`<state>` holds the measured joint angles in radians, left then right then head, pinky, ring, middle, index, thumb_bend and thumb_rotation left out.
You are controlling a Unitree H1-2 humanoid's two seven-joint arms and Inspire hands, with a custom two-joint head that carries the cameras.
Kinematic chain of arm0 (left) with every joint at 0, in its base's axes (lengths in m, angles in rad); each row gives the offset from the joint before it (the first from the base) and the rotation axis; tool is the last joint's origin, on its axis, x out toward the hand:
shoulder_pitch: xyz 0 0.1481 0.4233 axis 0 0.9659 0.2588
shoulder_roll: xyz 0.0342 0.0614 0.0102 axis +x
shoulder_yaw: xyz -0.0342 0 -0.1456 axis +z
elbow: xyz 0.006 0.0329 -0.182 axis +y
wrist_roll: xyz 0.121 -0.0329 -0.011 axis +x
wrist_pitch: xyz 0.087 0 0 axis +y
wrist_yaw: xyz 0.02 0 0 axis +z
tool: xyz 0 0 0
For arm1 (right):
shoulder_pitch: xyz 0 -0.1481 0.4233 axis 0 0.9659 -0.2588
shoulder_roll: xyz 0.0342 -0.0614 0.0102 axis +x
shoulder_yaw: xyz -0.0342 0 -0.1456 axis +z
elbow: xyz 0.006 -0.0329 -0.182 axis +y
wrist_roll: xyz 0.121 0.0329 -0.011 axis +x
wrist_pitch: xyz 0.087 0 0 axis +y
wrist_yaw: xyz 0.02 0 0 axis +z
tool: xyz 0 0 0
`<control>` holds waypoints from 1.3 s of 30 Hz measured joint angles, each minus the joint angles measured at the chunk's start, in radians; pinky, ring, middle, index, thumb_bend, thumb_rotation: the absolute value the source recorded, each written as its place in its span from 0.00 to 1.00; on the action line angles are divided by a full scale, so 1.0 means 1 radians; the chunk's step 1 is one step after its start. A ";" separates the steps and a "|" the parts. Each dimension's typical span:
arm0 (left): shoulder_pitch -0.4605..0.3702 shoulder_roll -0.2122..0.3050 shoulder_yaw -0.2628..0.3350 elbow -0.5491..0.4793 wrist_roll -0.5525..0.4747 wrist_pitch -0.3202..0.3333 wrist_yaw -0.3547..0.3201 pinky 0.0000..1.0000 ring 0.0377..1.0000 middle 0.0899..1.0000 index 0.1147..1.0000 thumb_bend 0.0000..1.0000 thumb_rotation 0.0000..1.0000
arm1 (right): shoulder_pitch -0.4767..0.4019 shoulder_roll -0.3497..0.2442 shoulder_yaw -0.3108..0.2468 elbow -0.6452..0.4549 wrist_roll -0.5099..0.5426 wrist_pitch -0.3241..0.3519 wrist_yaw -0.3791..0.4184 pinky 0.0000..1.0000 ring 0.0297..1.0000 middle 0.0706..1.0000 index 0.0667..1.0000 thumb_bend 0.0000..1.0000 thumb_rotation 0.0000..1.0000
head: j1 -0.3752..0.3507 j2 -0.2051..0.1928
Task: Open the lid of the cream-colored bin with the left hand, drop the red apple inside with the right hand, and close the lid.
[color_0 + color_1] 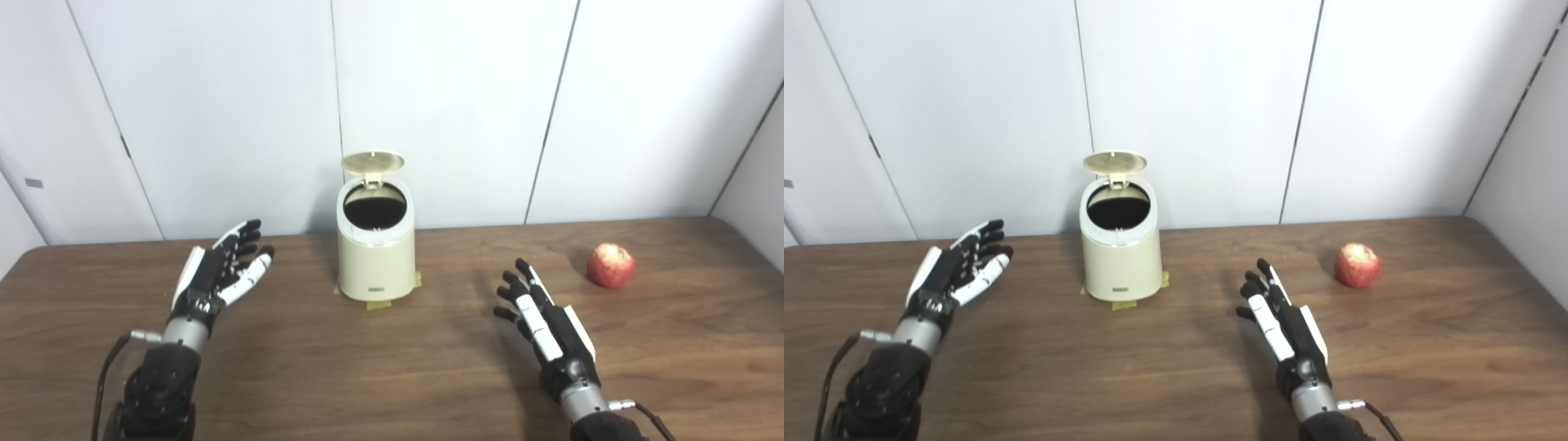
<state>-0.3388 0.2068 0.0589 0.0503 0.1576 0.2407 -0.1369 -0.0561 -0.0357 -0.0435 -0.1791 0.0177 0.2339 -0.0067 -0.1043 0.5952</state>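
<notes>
Your cream-colored bin (pixel 375 257) stands upright near the back edge of the wooden table (pixel 392 367), its round lid (pixel 372 162) flipped up on the rear hinge and the dark opening showing beneath it. Strips of yellowish tape (pixel 378 304) peek out around the bin's base. Your left hand (pixel 217 275) hovers to the left of the bin, well apart from it, palm turned inward, fingers spread and holding nothing. Your right hand (pixel 542 318) sits on the other side, between the bin and the red apple (pixel 610 265), its fingers likewise apart and empty, pointing toward the far wall. The apple rests on the tabletop toward the right, near your right hand's fingertips but not touching them, and well away from the bin. Both forearms come up from the bottom edge, each trailing a thin cable at the wrist. White wall panels (pixel 453 92) close off the scene behind the table
</notes>
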 measured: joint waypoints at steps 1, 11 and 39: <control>0.016 -0.002 0.004 0.000 -0.013 -0.005 -0.001 0.88 0.91 0.91 0.92 0.35 0.52 | 0.000 0.000 -0.004 0.000 0.001 0.000 0.000 0.83 0.90 0.94 0.96 0.53 0.81 | 0.000 0.000; 0.104 -0.014 0.026 0.030 -0.081 -0.069 0.019 0.90 0.93 0.91 0.91 0.38 0.53 | 0.000 0.000 -0.021 0.000 0.005 -0.003 -0.011 0.80 0.88 0.90 0.91 0.52 0.72 | -0.003 -0.005; 0.120 -0.042 0.042 0.052 -0.168 -0.118 0.047 0.91 0.92 0.93 0.94 0.39 0.49 | -0.016 -0.077 -0.198 -0.041 0.003 -0.120 -0.120 0.64 0.73 0.77 0.76 0.68 0.16 | -0.071 0.018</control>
<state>-0.2186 0.1647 0.1004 0.1020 -0.0099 0.1228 -0.0904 -0.0719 -0.1127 -0.2417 -0.2204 0.0208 0.1143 -0.1271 -0.1748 0.6136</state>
